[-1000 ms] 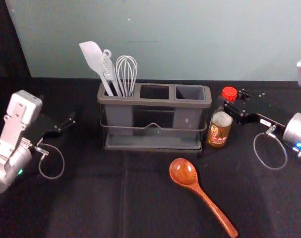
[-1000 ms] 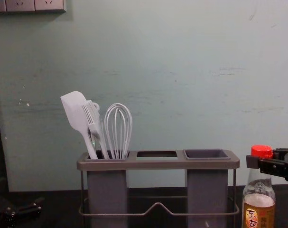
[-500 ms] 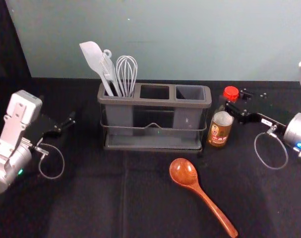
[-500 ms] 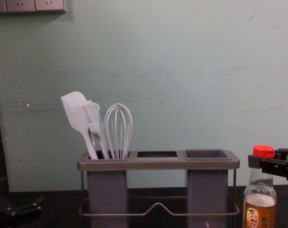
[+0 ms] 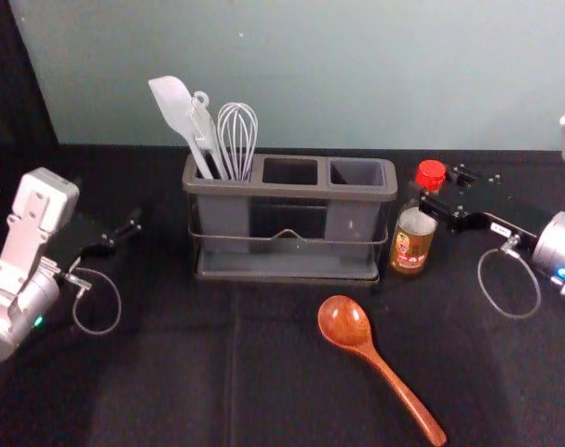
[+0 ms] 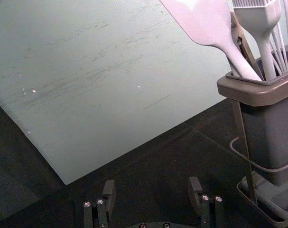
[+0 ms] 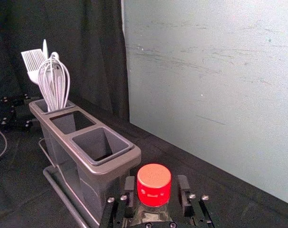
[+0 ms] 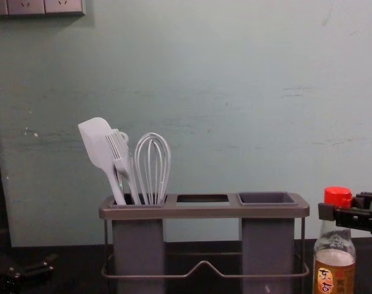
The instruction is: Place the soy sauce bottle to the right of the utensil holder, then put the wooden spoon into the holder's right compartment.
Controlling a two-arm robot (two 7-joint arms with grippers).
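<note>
- Right gripper (image 5: 437,186) has its fingers spread, one on either side of the soy sauce bottle's red cap (image 5: 431,173).
- Soy sauce bottle (image 5: 411,244) stands upright just right of the utensil holder (image 5: 291,193).
- Wooden spoon (image 5: 345,322) lies in front of the holder.
- Left gripper (image 5: 124,221) is parked left of it, fingers apart.

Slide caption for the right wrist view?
Open right pincer around the red-capped soy sauce bottle, utensil holder alongside.
</note>
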